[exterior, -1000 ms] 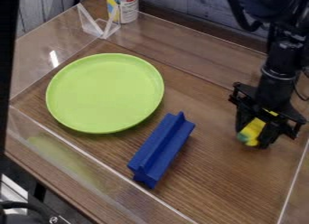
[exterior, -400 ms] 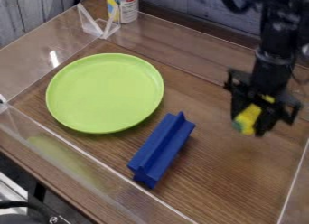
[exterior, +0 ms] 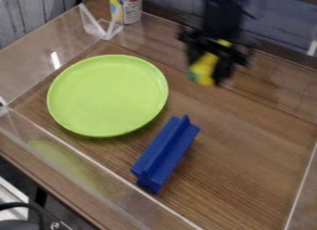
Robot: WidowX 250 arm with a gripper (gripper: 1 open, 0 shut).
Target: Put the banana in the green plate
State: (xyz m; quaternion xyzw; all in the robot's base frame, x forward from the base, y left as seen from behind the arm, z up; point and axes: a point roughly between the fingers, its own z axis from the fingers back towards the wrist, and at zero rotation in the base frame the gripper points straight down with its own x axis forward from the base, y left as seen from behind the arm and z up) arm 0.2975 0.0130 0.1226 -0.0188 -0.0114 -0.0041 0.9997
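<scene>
The small yellow banana (exterior: 201, 70) hangs in the air, clamped between the black fingers of my gripper (exterior: 207, 67), which is shut on it and points straight down. It is lifted clear of the wooden table, to the right of the green plate (exterior: 107, 94) and a little beyond its far edge. The round lime-green plate lies flat at the left with nothing on it. Part of the banana is hidden by the fingers.
A blue grooved block (exterior: 166, 153) lies diagonally on the table in front of the plate's right side. A clear plastic stand (exterior: 99, 22) and a bottle (exterior: 124, 6) are at the back left. The table's near edge runs along the lower left.
My gripper has risen from the table at the right and swung left toward the plate, carrying the banana with it. Plate and blue block have not moved.
</scene>
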